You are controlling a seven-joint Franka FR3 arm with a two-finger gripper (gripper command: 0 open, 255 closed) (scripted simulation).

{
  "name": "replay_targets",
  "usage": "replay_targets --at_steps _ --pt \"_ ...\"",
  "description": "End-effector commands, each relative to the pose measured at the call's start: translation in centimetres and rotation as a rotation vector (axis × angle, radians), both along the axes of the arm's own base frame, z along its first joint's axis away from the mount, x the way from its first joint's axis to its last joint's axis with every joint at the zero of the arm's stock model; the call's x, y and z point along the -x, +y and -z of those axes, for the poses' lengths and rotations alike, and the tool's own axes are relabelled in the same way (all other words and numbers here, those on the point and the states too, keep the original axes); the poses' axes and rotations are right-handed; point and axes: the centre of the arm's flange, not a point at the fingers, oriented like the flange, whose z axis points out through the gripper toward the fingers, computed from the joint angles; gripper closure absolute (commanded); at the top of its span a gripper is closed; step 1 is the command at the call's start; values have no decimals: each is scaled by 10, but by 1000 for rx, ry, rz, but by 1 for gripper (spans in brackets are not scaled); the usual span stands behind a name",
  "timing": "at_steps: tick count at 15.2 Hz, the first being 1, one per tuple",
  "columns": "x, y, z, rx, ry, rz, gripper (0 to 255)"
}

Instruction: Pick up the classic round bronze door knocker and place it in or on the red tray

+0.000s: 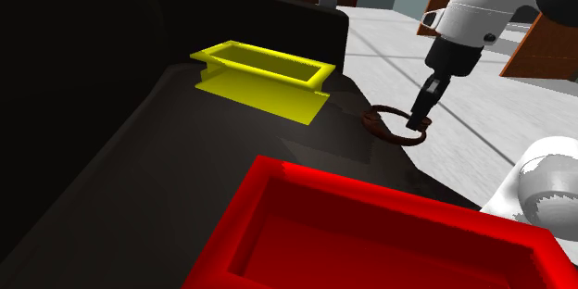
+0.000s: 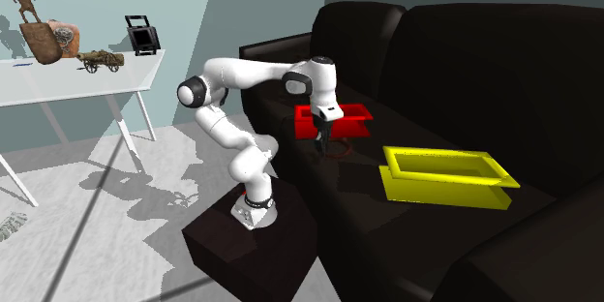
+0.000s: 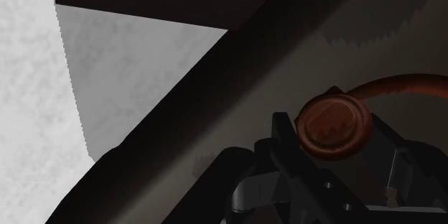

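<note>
Reddish-brown door knocker (image 1: 374, 126) is held above the black sofa (image 1: 139, 176) seat, right at the front edge, between the yellow tray (image 1: 264, 74) and the red tray (image 1: 370, 185). The gripper (image 1: 419, 122) is lifting it. In the wrist view its round knob (image 3: 334, 123) is seen pinched between both fingers, the ring curving away behind.

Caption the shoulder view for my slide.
Gripper holding the brown door knocker above the sofa edge, red tray nearby.
</note>
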Motion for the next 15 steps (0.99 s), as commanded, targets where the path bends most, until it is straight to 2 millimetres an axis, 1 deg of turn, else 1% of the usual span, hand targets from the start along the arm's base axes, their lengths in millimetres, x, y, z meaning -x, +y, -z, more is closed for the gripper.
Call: replay_targets --at_steps 1,15 --pt "0 0 -11 0 0 0 255" --pt "0 0 -85 0 0 0 255"
